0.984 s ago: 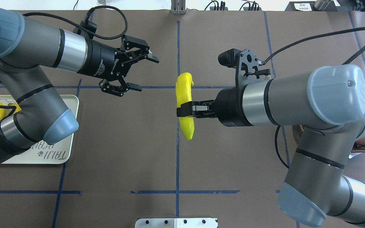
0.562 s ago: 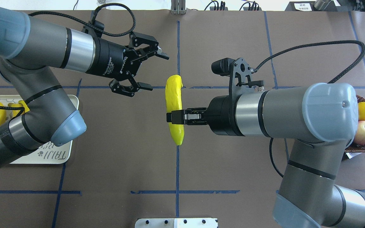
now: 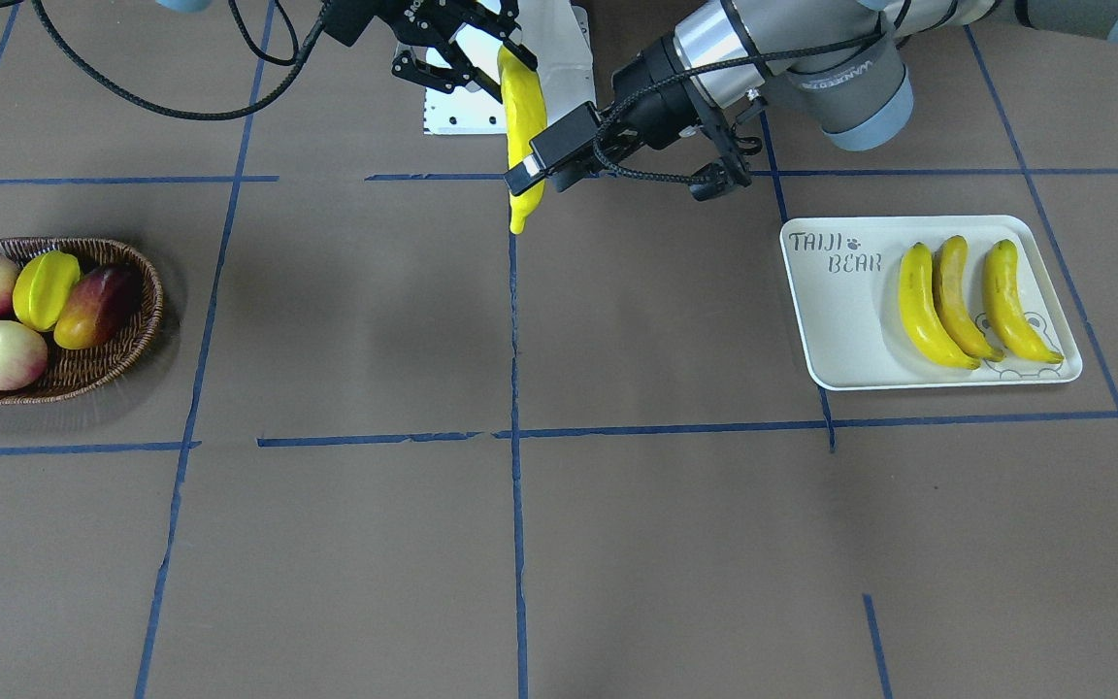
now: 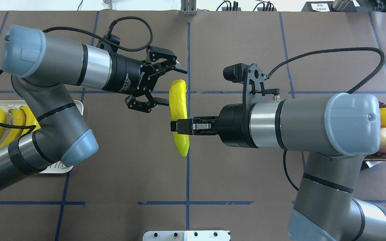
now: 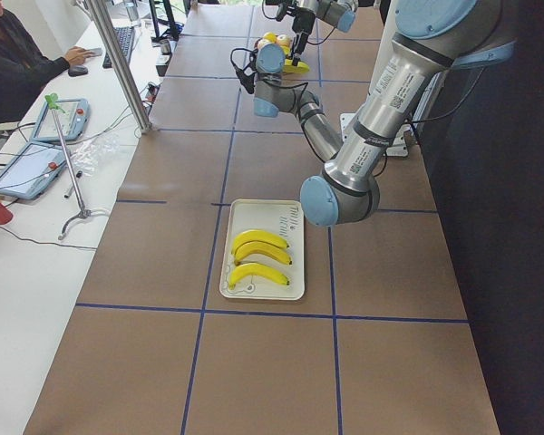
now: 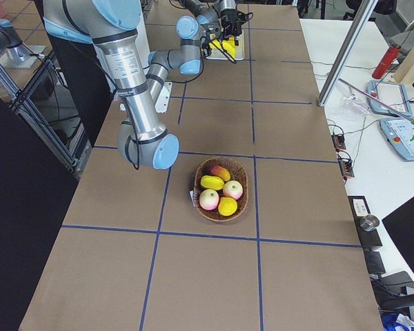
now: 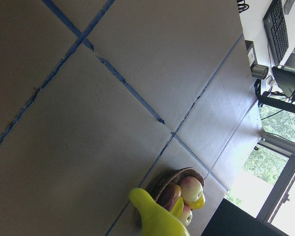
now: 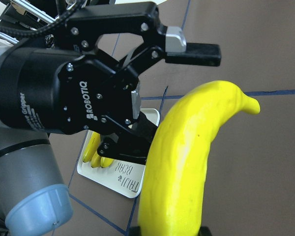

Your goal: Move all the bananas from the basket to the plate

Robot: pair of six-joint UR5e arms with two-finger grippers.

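On the plate [image 3: 836,320], front view: three bananas [image 3: 952,301] lie side by side.
Basket [image 3: 137,320], front view: only other fruit [image 3: 1,354]; no banana seen.
Fourth banana [image 4: 179,110], overhead: aloft mid-bench, clamped by the right gripper [image 4: 178,126].
Left gripper [image 4: 174,85], overhead: spread wide at the banana's far end, not grasping.
Remaining, judged: hand-over, then one placement.
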